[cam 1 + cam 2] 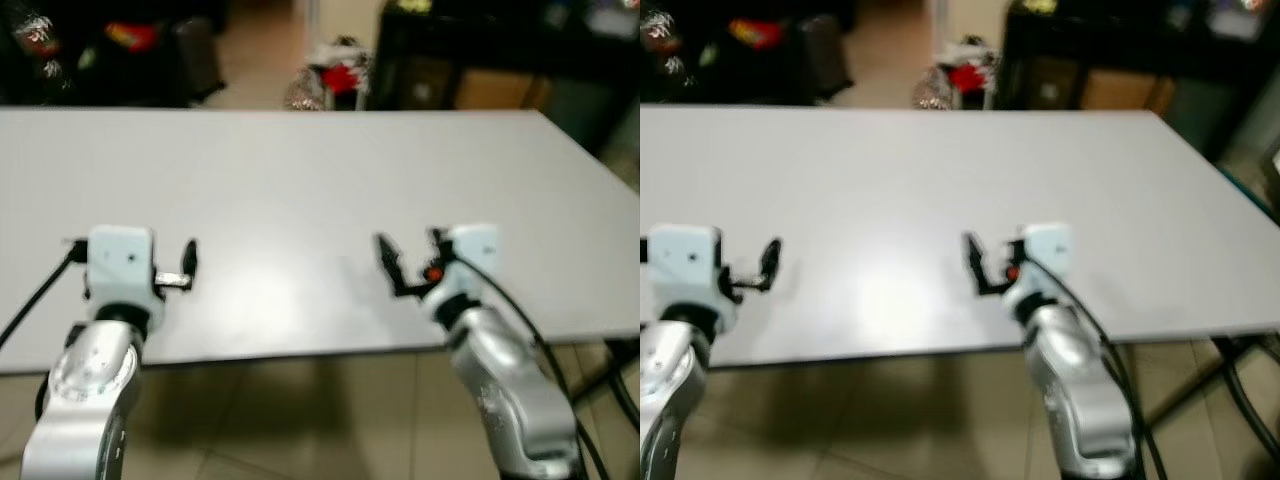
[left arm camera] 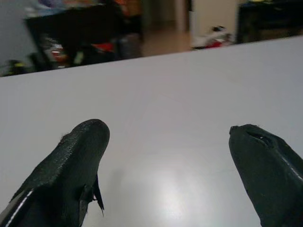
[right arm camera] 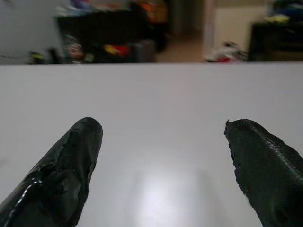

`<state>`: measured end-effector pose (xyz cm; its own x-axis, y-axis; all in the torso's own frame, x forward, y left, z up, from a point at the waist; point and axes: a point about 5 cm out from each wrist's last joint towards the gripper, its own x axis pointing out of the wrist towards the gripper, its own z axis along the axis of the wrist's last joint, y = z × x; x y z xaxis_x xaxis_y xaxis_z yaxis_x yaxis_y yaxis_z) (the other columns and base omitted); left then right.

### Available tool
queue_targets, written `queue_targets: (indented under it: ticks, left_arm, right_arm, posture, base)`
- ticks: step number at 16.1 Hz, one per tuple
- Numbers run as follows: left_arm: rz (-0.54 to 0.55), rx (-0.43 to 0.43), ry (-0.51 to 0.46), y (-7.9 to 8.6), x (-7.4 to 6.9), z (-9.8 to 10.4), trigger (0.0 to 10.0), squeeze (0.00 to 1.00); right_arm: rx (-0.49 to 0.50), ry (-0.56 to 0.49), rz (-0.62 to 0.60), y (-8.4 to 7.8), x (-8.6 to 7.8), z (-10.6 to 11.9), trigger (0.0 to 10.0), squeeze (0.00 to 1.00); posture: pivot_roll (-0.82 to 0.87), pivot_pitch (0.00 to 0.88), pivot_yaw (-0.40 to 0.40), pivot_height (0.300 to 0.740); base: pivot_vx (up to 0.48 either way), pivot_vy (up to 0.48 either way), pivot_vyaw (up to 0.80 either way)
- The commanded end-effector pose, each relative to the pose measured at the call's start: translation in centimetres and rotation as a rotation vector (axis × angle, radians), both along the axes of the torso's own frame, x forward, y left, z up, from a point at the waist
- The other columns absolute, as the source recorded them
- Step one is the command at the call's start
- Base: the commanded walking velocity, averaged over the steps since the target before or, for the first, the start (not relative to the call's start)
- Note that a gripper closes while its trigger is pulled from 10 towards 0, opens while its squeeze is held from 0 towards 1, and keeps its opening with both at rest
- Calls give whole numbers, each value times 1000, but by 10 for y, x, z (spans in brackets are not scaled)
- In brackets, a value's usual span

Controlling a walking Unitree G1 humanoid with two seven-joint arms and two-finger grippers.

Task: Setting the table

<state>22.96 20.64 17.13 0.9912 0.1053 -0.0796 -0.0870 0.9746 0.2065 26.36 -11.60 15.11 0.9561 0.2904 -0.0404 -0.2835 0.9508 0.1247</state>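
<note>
Left eye view: white tabletop (image 1: 300, 180) lying bare under ceiling glare, no plate, cutlery or glass resting anywhere on it; left gripper (image 1: 130, 250) hovering over the near edge toward the near left corner, right gripper (image 1: 410, 262) hovering over the near edge further right, the two well apart; dark furniture (image 1: 100, 50) and a red-and-white heap (image 1: 335, 75) sitting on the floor beyond the far edge. Right eye view: same table, right gripper (image 1: 990, 262) showing two black fingers spread, left gripper (image 1: 745, 268) sitting just inside the near edge, its white wrist block beside it; tiled floor (image 1: 890, 420) showing under the near edge. Left wrist view: two black fingertips (image 2: 80, 156) standing wide apart, nothing between them, bare tabletop (image 2: 170, 118) stretching ahead to the far edge; the fingertips are clear of the surface. Right wrist view: fingertips (image 3: 71, 161) likewise standing wide apart and holding nothing, tabletop (image 3: 156, 123) running to the far edge with cluttered shelving (image 3: 109, 38) behind. Judgement: the task appears to be sitting at its very start or between fetches, since the tableware itself is nowhere on the table; the next move is calling for locating and bringing a first item, probably from away from this table, before any placing.
</note>
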Motion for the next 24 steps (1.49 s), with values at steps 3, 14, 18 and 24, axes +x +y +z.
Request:
queue_targets:
  ticks: [3, 14, 18, 24]
  left_arm:
    - [1, 9, -6, -1, -2, 3, 10000, 0]
    - [4, 33, -7, 3, -2, 5, 10000, 0]
    - [1, 37, -8, 3, -1, 6, 10000, 0]
    - [-31, 5, -30, -6, 6, 6, 10000, 0]
  right_arm:
    - [-6, -10, -8, -3, 3, 1, 10000, 0]
    - [2, -14, -9, 1, 5, -1, 10000, 0]
    - [6, -14, -12, 0, 5, -2, 10000, 0]
    - [-18, -38, -31, -4, 6, 2, 10000, 0]
  posture:
    - [-65, 0, 13, 740]
    - [-51, 0, 22, 740]
    - [-50, 0, 25, 740]
    - [-85, 0, 67, 740]
  base:
    - [0, 315, 800]
    - [0, 313, 800]
    - [0, 311, 800]
    - [0, 259, 758]
